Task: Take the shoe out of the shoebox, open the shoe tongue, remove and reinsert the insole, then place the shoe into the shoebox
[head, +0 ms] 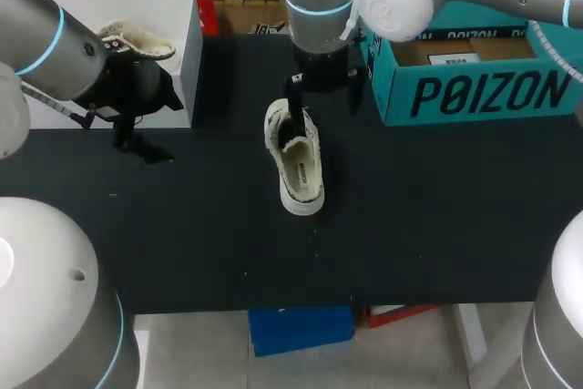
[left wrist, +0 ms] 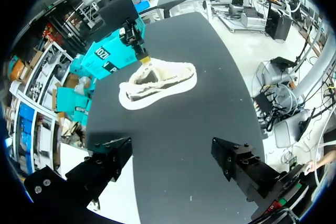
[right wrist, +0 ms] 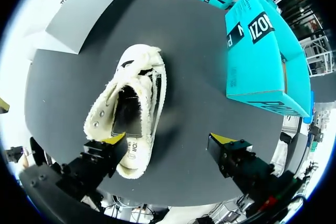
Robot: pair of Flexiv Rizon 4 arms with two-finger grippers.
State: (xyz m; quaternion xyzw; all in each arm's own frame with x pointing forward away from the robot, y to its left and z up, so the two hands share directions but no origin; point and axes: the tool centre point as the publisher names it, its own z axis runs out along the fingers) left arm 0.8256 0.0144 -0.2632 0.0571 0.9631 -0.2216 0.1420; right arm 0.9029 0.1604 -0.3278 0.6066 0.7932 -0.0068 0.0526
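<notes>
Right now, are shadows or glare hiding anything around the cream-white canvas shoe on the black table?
Head view: even light, no glare on the cream-white canvas shoe. Right wrist view: the shoe casts a soft shadow on the black table, toward the teal cardboard box. Left wrist view: the shoe's inside is shaded.

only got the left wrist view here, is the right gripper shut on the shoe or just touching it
observer: not shut. The right wrist view shows the right gripper open, one finger over the shoe opening, the other over bare table.
operator: insole in or out
observer: in. A pale insole shows inside the shoe.
operator: anything near my arm i can't see
observer: yes. The head view shows a second shoe at a white box, right by the left arm.
</notes>
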